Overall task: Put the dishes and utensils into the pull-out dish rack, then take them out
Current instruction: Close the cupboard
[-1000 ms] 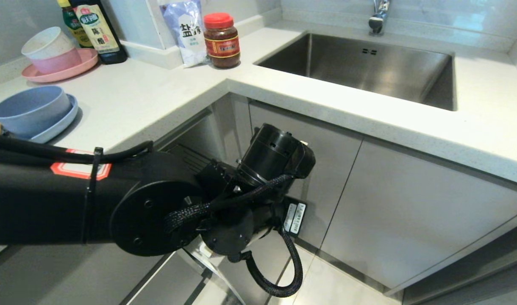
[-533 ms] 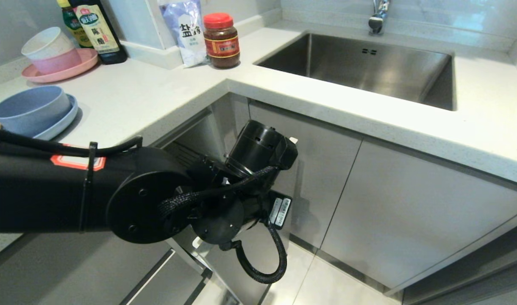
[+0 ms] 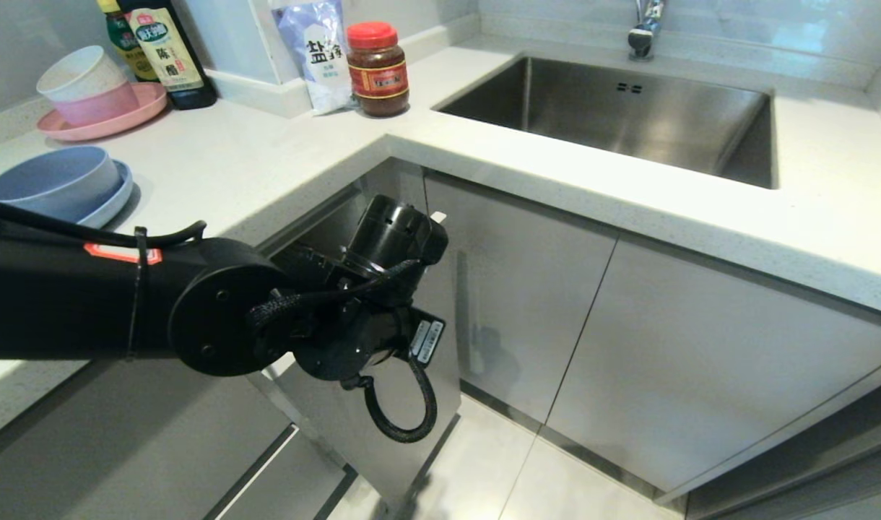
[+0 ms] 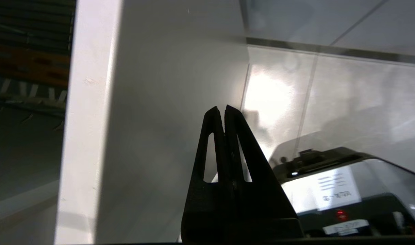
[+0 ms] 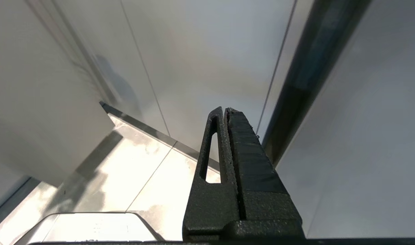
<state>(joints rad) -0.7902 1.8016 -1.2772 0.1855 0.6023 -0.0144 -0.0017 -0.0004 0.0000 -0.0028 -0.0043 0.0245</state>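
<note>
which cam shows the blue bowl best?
Head view: the blue bowl sits in the pale blue plate at the counter's left edge, partly cut off by the left arm. Left wrist view shows its shut hand by the white cabinet front. Right wrist view shows only cabinets and floor.

My small pale blue plastic bowl [image 3: 50, 180] sits on my pale blue round plate [image 3: 112, 198]; narrow white rack front [image 3: 383, 404] stands well out.

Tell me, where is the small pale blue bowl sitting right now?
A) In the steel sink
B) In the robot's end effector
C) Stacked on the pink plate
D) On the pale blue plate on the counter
D: in the head view the pale blue bowl rests on the pale blue plate on the counter, at the far left.
</note>
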